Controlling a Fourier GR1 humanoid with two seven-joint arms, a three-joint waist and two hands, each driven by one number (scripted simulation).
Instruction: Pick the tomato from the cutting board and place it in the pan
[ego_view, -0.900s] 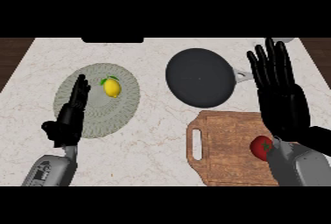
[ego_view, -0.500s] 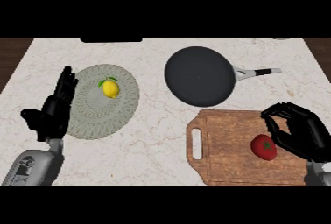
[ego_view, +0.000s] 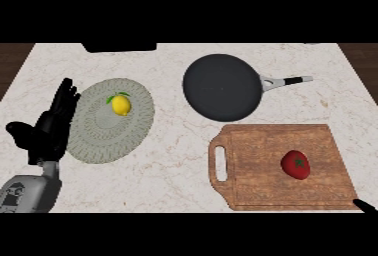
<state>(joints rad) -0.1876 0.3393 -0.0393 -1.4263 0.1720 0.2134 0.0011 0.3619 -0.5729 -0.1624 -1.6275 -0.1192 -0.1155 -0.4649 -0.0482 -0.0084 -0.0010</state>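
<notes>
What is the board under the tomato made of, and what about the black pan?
The cutting board looks like wood: reddish brown with grain streaks and a matte face. The pan seems to be dark metal with a dull nonstick-like coating; its handle looks silvery metal with a black band near the tip, maybe plastic.

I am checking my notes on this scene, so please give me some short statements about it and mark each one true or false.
1. The tomato lies on the cutting board. True.
2. The pan holds the lemon. False: the lemon is on the plate; nothing lies in the pan.
3. The left hand is open beside the plate. True.
4. The right hand grips the tomato. False: only a tip shows at the lower right, apart from the tomato.
</notes>
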